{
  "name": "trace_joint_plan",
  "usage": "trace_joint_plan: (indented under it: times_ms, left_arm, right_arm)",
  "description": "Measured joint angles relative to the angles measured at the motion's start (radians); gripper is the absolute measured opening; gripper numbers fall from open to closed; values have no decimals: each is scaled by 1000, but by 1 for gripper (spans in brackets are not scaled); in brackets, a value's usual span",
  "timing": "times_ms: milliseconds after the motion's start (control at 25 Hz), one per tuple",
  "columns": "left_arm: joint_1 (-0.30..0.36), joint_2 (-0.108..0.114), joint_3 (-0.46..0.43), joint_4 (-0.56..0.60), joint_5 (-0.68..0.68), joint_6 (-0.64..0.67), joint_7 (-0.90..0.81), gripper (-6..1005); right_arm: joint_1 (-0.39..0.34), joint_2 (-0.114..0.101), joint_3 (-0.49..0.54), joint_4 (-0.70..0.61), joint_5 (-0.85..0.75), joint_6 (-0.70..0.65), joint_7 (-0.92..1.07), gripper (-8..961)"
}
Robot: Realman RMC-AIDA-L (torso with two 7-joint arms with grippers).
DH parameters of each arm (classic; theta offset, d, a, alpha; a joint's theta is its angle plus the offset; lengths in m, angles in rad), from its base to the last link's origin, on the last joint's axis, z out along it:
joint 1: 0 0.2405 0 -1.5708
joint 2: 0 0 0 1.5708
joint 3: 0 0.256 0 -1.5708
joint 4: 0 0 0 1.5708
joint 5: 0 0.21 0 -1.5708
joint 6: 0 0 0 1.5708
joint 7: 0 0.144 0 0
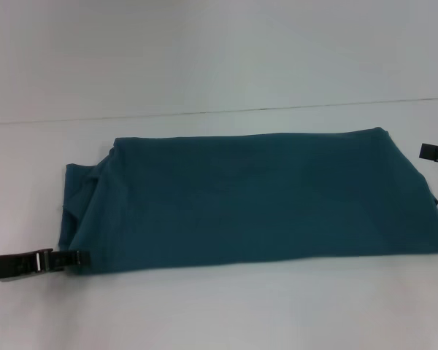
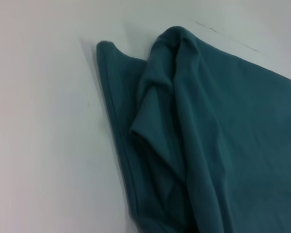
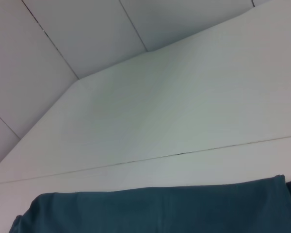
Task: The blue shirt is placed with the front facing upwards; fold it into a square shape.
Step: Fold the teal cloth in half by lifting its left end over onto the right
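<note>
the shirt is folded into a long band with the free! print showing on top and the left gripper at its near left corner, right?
Not quite. The shirt is folded into a long band and the left gripper is at its near left corner, but the head view shows only plain teal cloth on top, with no print in sight.

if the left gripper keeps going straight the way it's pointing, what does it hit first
Most likely the blue shirt. In the head view the left gripper points along the table toward the shirt's near left corner, its tip right at the bunched edge. Whether it already touches the cloth is unclear.
</note>
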Motion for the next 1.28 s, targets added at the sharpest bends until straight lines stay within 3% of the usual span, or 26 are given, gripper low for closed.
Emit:
trace_joint_plan:
  times_ms: [760, 1080, 1280]
  left_arm:
    - [-22, 0, 20, -18, 0, -60, 2, 646]
    - [-21, 0, 29, -15, 21, -94, 6, 559]
    - [-24, 0, 38, -15, 22, -90, 6, 361]
  right_arm:
    - [-1, 0, 4, 1, 0, 0, -2, 885]
    - [-1, 2, 4, 1, 0, 0, -3, 885]
    - [-1, 2, 4, 0, 0, 0, -2, 885]
